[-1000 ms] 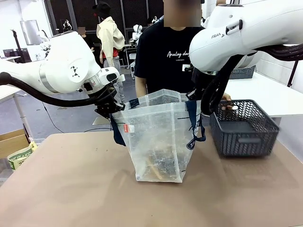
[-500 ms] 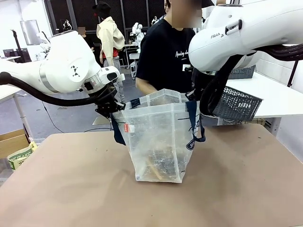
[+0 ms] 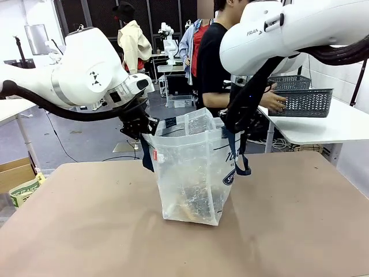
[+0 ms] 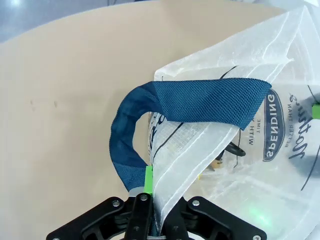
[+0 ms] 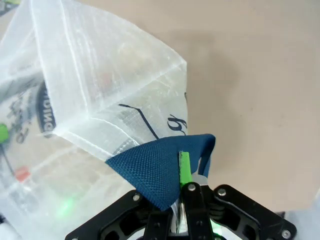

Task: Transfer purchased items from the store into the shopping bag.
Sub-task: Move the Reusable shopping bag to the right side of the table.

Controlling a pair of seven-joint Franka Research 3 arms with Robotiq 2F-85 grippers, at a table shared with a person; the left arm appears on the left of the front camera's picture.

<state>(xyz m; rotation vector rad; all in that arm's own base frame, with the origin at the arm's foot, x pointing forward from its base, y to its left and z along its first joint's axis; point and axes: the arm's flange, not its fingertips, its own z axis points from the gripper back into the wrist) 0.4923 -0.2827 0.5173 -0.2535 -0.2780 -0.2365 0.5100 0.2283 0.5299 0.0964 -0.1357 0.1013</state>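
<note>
The shopping bag [image 3: 190, 167], translucent white with navy handles, stands on the brown table, held open between both arms. My left gripper [image 3: 144, 131] is shut on its left rim by the navy handle [image 4: 195, 102]; in the left wrist view the gripper [image 4: 149, 186] pinches the plastic edge. My right gripper [image 3: 233, 124] is shut on the right rim, clamping plastic and handle [image 5: 160, 167] in the right wrist view [image 5: 184, 172]. Purchased items [image 3: 193, 202] lie as dark and brownish shapes at the bag's bottom, also seen dimly through the wall as items [image 4: 222, 157].
A person [image 3: 222, 57] stands behind the table, turned right, with a hand on a dark grey lattice basket [image 3: 302, 103] resting on a white table [image 3: 340, 124] at the back right. A cardboard box [image 3: 17, 179] sits on the floor at left.
The person lifted the grey basket off the brown table and carried it to the white table behind. Both grippers kept their hold; the bag has shifted and tilted slightly.
</note>
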